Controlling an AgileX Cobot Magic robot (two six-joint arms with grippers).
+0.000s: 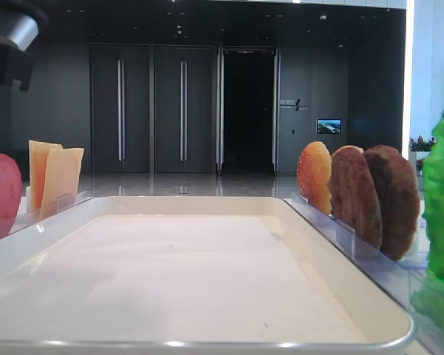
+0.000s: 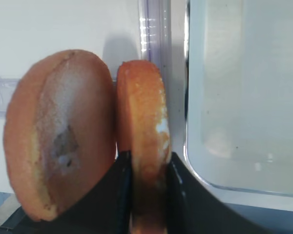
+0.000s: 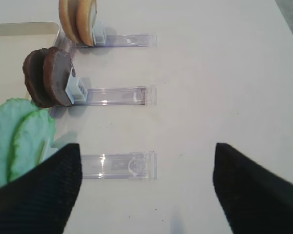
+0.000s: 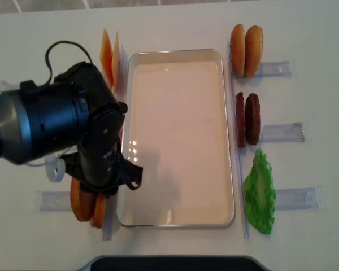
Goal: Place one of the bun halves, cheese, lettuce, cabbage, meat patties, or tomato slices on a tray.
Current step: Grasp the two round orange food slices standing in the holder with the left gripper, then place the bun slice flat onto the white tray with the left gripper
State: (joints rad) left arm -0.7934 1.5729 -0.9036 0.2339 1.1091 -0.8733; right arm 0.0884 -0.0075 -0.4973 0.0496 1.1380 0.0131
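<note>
Overhead view, left to right. At the table's 8 o'clock you are seeing two bun halves (image 4: 86, 206) standing on edge in a clear rack (image 4: 56, 201); the left gripper (image 2: 147, 163) is clamping its fingers (image 2: 118, 195) on the half nearer the tray (image 4: 178, 135), gripping across its thin edge, so the disc's flat faces are pointing toward 3 and 9 o'clock. From that held half the tray's rim is lying just beside it at 3 o'clock, which is the direction your coming move appears to need after a lift. The left arm (image 4: 62, 127) is reaching in from 9 o'clock, wrist bent downward over the rack. At 3 o'clock of the tray, meat patties (image 4: 247, 118) and lettuce (image 4: 260, 192) are standing in their racks. The right gripper (image 3: 146, 187) is hovering with fingers wide apart, holding nothing, well apart from the tray.
</note>
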